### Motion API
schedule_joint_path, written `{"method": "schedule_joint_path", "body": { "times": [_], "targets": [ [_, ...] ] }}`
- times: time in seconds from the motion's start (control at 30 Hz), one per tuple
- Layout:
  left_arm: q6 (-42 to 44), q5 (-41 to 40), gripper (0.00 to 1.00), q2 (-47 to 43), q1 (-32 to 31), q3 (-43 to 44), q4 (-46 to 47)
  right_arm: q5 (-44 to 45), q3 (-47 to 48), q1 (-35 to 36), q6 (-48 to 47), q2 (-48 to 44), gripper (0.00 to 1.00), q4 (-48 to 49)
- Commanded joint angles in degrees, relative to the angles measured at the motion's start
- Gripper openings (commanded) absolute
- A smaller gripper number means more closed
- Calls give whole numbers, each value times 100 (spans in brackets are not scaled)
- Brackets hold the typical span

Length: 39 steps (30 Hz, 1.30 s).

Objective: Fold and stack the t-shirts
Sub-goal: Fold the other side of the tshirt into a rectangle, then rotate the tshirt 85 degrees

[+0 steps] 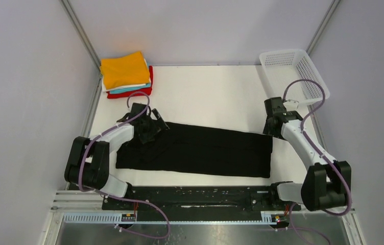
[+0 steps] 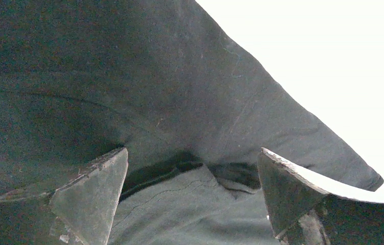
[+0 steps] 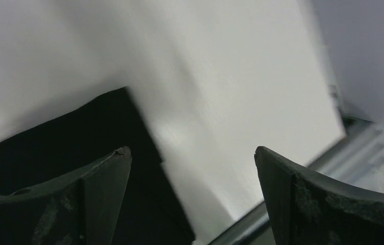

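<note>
The black t-shirt point(image 1: 200, 150) lies folded into a long band across the table's middle. My left gripper point(image 1: 151, 127) is open, low over the shirt's far left end, where the cloth is bunched. In the left wrist view the black cloth point(image 2: 144, 97) fills most of the frame and a fold lies between my open fingers point(image 2: 95, 196). My right gripper point(image 1: 271, 125) is open at the shirt's far right corner. The right wrist view shows that corner point(image 3: 103, 138) beside the left finger, with nothing between the jaws. A stack of folded orange, white, teal and red shirts point(image 1: 125, 73) sits at the back left.
A white plastic mesh basket point(image 1: 294, 71) stands at the back right, near my right arm. The white table point(image 1: 210, 97) is bounded by grey walls with metal rails. A black mounting bar point(image 1: 200, 196) runs along the near edge.
</note>
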Motion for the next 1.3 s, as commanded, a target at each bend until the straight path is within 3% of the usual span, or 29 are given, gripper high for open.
{"method": "schedule_joint_path", "body": {
  "times": [0.0,0.07,0.1,0.2,0.33,0.47,0.57,0.67,0.73,0.8,0.87,1.1,1.27],
  "targets": [
    [-37,-94,99,671,3,530,-11,-3508,-678,16,-607,-530,99,1990],
    [-89,1,99,1056,-119,971,3,-5330,-999,192,-501,-468,99,3001],
    [-107,4,99,1252,-218,1208,44,-5740,-1019,438,-503,-346,100,3297],
    [-115,-52,99,2006,-573,2257,20,-5248,-593,1216,-769,271,100,3140],
    [-136,18,99,2989,-807,3685,-201,-5016,-323,1340,-583,1137,100,2890],
    [-259,535,99,4096,-858,5205,-225,-5157,-644,1685,-180,1590,100,2954],
    [-296,707,99,5032,-1030,6705,-220,-5576,-1071,2168,137,1594,100,3329],
    [-519,1083,99,6315,-1202,8735,-230,-5683,-1228,2863,350,1402,99,3469],
    [-1011,1344,99,7129,-1252,9786,289,-5727,-1167,3312,554,1340,100,3580],
    [-1831,1351,99,7649,-1251,10065,1291,-5897,-1021,3711,797,1386,99,3740],
    [-2218,1102,99,8008,-1230,10320,1577,-6048,-863,4066,976,1415,100,3946],
    [-1994,-60,99,7911,-994,10203,1433,-5585,-963,4334,1266,654,100,3800],
    [-2411,361,99,8084,-711,10413,2040,-4852,-1565,4342,1341,-563,100,4387]
  ]
}}
